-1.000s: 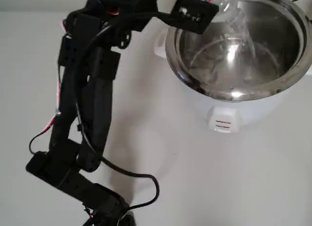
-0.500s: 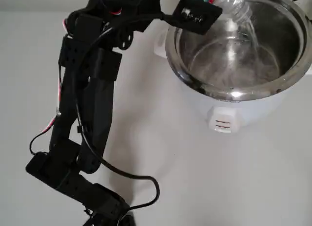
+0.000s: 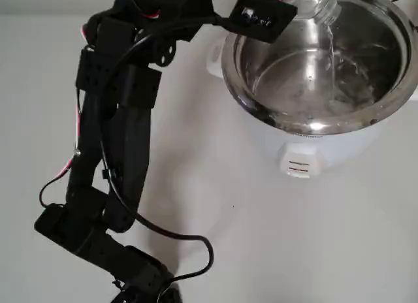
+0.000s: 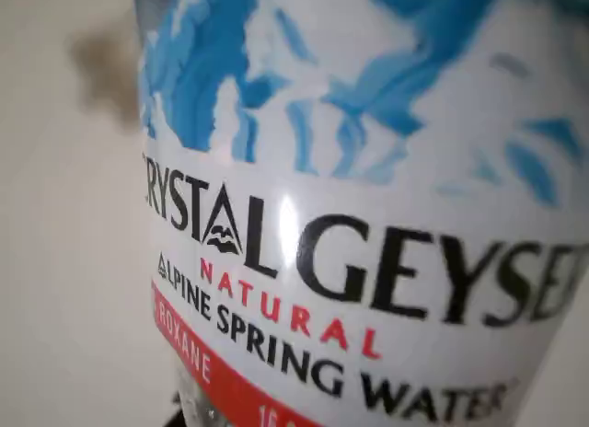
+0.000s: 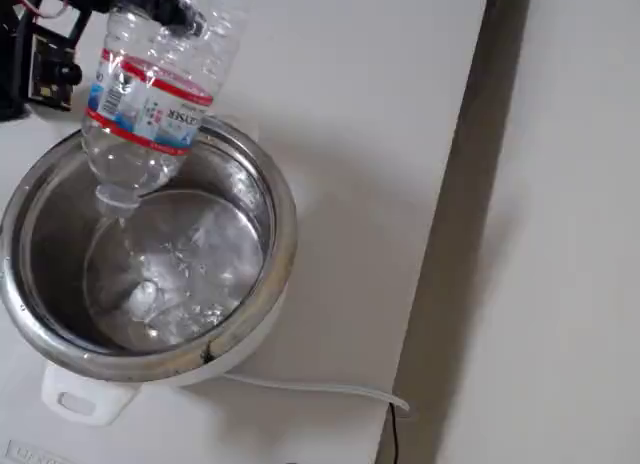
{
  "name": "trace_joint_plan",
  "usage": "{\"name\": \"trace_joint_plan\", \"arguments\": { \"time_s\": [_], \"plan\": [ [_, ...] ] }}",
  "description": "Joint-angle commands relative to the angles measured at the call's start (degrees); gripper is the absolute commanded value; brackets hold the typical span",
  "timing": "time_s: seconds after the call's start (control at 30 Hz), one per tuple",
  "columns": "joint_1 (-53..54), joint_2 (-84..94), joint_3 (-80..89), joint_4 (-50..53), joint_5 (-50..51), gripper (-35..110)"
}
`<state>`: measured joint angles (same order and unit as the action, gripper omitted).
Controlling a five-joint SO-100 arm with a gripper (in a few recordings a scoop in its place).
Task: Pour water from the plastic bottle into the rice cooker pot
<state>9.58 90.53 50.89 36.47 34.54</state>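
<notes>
Water point(image 5: 128, 246) falls in a thin stream from the plastic bottle point(image 5: 150, 94), now tipped steeper (mouth down) than a second ago over the rice cooker pot point(image 5: 262, 284), with the gripper point(image 5: 150, 6) clamped near the bottle's bottom end.

I see a plain white table point(image 3: 215, 205) carrying everything here. In the overhead view the white cooker body point(image 3: 307, 156) sits directly on it at the upper right, its front tab with red markings facing the bottom of the picture, and a shadow falls on the surface to its left. The black arm's base point(image 3: 124, 277) stands at the lower left edge, and a black cable point(image 3: 189, 241) loops across the table just beside it. In the fixed view a thin white cord point(image 5: 320, 388) trails from the cooker over the surface toward the table's right edge point(image 5: 440, 224), and a dark gap runs along that edge.
</notes>
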Motion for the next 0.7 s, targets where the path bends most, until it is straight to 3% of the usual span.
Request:
{"name": "trace_joint_plan", "arguments": {
  "time_s": [0.0,0.67],
  "plan": [
    [0.5,1.5,-4.6,-1.3,0.8,7],
    [2.0,2.4,-4.2,1.0,9.5,7]
  ]
}}
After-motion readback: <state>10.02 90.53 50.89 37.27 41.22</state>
